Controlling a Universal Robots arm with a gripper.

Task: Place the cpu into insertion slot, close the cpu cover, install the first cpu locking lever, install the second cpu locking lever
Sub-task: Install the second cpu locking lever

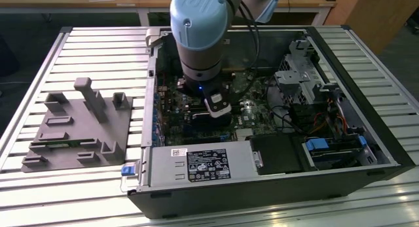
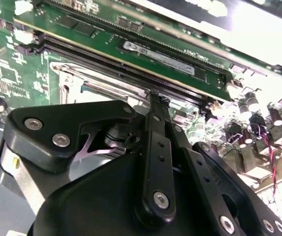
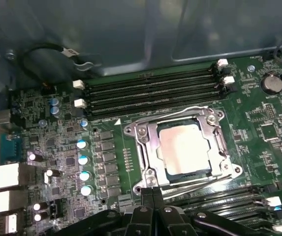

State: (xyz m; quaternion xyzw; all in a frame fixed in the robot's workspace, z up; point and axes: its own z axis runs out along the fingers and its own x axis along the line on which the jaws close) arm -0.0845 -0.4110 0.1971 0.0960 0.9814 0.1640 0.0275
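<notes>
- The claw has its two black fingers pressed together, tips down at the near edge of the insertion slot. I cannot tell whether a thin wire is caught between them.
- Just ahead of the tips runs a springy bent steel locking lever. It looks slick and round, so I'd expect it could slip off the narrow tips and snap back.
- Beyond that lies the cpu cover, a thin, shiny stamped frame, folded flat over the slot. If a lever misses its hook, the cover might lift.
- The cpu sits in the slot under the cover's window, flat and square with a dull grey top. A tip sliding forward could scratch it.
- A second lever lies along the far side of the slot.
- Farther out are long black memory slots and, off to one side, small blue-topped capacitors on the green board. They look fragile if the arm drifts sideways.
- In the second wrist view the claw is matte black linkage with bright screws.
</notes>
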